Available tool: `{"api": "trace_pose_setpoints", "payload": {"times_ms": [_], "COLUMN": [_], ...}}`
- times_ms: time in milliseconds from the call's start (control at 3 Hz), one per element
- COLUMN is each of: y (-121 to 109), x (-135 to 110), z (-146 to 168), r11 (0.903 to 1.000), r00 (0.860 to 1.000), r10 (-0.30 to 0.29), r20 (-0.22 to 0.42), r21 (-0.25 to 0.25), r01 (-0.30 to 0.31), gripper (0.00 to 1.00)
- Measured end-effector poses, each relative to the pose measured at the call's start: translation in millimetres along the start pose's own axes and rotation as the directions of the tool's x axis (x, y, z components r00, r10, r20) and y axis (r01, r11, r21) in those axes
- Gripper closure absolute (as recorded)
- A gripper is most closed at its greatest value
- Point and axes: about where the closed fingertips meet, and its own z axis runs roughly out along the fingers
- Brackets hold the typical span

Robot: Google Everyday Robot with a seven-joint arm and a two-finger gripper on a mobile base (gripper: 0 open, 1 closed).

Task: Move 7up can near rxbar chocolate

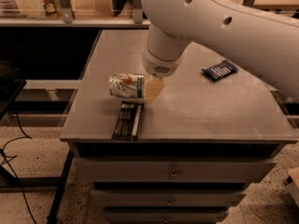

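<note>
"How's the light?"

"Dim and warm, falling from above. The white arm (224, 27) is the brightest thing, with no hard glare, and the table (210, 111) reads dull grey."

"Any shadows?"

"A soft one lies under the gripper (148, 88), which hangs low over the table's front left, clamped on the 7up can (125, 86). The floor and the space under the table sink into murk."

One can (125, 86), two bars (127, 120) (219, 70), gripper (149, 87) holding can.

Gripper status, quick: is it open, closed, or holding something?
Gripper: closed on the 7up can, holding it on its side just behind the rxbar chocolate.
</note>
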Motion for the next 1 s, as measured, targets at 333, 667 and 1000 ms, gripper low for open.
{"api": "trace_pose_setpoints", "payload": {"times_ms": [333, 667, 1000], "y": [-23, -39, -47], "x": [4, 7, 10], "z": [22, 40, 48], "r11": [0.9999, 0.9999, 1.0000], "r00": [1.000, 1.000, 1.000], "r10": [0.006, 0.006, 0.002], "r20": [-0.003, -0.011, -0.018], "r21": [-0.009, -0.009, -0.001], "r01": [-0.007, -0.006, -0.002], "gripper": [0.70, 0.46, 0.23]}}
